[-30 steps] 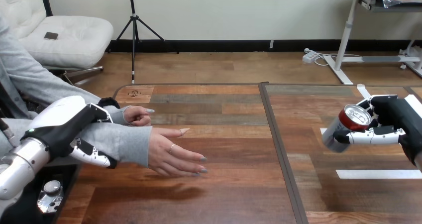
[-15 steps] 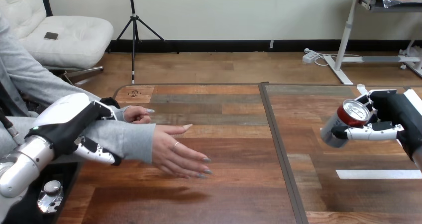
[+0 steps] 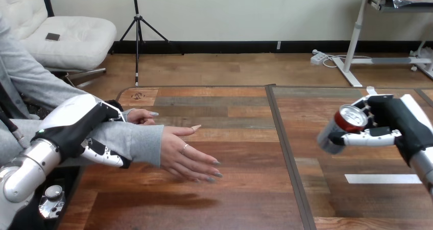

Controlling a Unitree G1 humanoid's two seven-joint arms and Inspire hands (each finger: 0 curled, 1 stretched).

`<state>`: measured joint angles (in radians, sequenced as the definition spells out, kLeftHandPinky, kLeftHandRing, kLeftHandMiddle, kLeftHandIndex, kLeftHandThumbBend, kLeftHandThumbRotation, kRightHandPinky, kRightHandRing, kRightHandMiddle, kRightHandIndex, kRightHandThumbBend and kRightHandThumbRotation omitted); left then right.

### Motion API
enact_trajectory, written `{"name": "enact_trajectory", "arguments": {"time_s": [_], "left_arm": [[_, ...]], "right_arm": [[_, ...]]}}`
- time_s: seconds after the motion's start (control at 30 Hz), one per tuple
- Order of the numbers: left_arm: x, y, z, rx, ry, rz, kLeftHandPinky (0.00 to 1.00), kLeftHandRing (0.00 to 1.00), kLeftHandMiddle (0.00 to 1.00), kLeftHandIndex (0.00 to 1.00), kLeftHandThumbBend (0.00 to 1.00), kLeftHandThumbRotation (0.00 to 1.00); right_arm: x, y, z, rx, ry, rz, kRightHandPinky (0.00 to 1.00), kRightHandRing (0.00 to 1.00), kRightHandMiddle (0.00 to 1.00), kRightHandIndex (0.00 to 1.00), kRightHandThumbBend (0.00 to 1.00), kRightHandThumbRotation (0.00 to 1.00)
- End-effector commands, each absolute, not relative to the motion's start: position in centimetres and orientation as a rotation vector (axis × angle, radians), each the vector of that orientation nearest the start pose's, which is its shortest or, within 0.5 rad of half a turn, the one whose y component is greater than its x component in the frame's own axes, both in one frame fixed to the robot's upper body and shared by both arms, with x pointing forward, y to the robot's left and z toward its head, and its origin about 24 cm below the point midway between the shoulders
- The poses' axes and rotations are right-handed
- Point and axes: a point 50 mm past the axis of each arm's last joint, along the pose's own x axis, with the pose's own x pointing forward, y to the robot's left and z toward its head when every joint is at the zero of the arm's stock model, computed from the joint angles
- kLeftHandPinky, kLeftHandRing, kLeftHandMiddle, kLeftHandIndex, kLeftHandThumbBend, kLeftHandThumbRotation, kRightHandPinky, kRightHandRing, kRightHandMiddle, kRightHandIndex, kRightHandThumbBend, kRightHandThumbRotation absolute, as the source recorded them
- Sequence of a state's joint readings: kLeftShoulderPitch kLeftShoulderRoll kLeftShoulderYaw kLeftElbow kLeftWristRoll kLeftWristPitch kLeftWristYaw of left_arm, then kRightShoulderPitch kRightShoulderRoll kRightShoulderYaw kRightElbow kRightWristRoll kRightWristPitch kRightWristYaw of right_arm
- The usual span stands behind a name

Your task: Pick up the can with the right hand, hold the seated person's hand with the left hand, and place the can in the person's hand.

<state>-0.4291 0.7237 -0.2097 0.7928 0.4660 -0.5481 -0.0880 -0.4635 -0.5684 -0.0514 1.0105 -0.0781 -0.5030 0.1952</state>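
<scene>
A red and silver can (image 3: 338, 128) is tilted in the air over the table's right half, its top facing up toward me. My right hand (image 3: 388, 122) is shut on it, thumb across the front and fingers behind. At the left, my left hand (image 3: 84, 133) is curled round the person's grey-sleeved forearm just behind the wrist. The person's hand (image 3: 186, 156) reaches out above the table, fingers stretched to the right, holding nothing. The can is well to the right of that hand.
The person's other hand (image 3: 140, 116) rests on the table behind the held forearm. A dark seam (image 3: 286, 153) runs down the wooden table between the can and the person's hand. White tape strips (image 3: 383, 179) lie on the table's right side.
My right hand has carried the can leftward. My left hand and the person's forearm have shifted a little to the right.
</scene>
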Motion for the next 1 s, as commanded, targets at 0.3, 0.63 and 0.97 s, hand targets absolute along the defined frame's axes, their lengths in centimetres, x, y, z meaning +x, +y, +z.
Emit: {"name": "enact_trajectory", "arguments": {"time_s": [0.3,0.63,0.97], "left_arm": [[32.9,24.4,10.0,1.086,-0.238,-0.297,0.28,0.32,0.38,0.45,0.7,0.0],[33.0,23.9,10.0,1.046,-0.245,-0.287,0.3,0.34,0.4,0.46,0.69,0.0],[33.1,23.3,10.1,1.012,-0.272,-0.299,0.29,0.34,0.39,0.46,0.68,0.0]], "right_arm": [[33.0,-28.0,8.4,-0.553,-0.108,0.057,0.31,0.34,0.4,0.42,0.84,0.0],[33.2,-27.4,8.3,-0.538,-0.113,0.063,0.31,0.34,0.39,0.42,0.84,0.0],[33.4,-26.8,8.4,-0.515,-0.122,0.081,0.35,0.37,0.4,0.41,0.84,0.0]]}}
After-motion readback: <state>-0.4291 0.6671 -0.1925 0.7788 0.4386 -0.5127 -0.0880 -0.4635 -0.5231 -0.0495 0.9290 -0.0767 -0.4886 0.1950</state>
